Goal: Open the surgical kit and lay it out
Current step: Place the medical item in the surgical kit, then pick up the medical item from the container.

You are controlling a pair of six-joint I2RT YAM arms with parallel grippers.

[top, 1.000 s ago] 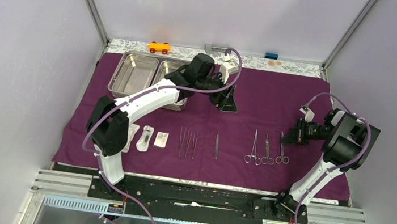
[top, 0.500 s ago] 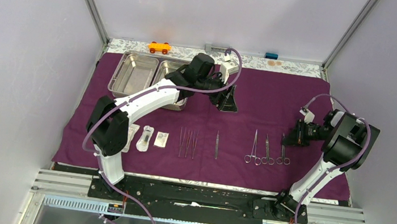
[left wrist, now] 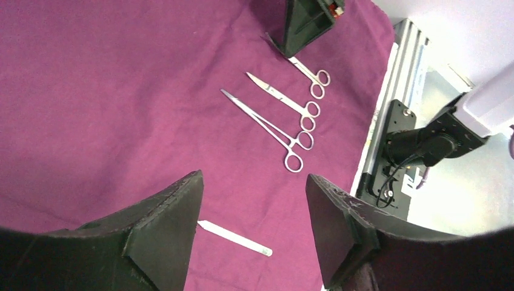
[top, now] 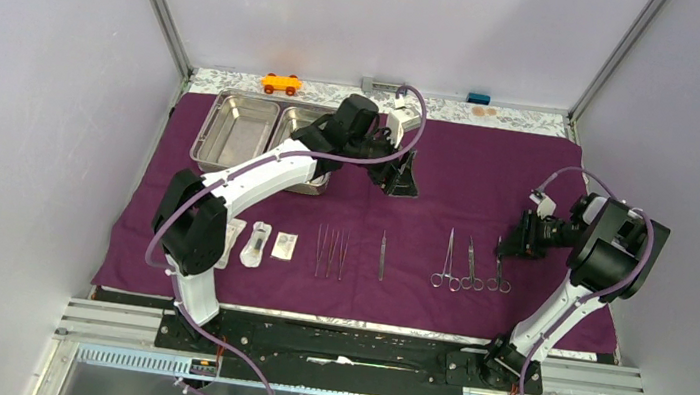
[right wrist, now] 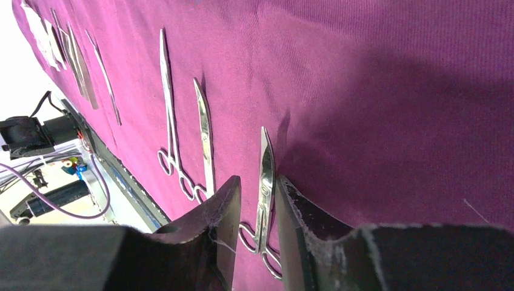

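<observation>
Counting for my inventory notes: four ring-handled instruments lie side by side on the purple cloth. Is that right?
Not quite. There are three ring-handled instruments, not four. The left wrist view shows them most clearly, lying side by side on the purple cloth; the top external view gives the same count.
</observation>
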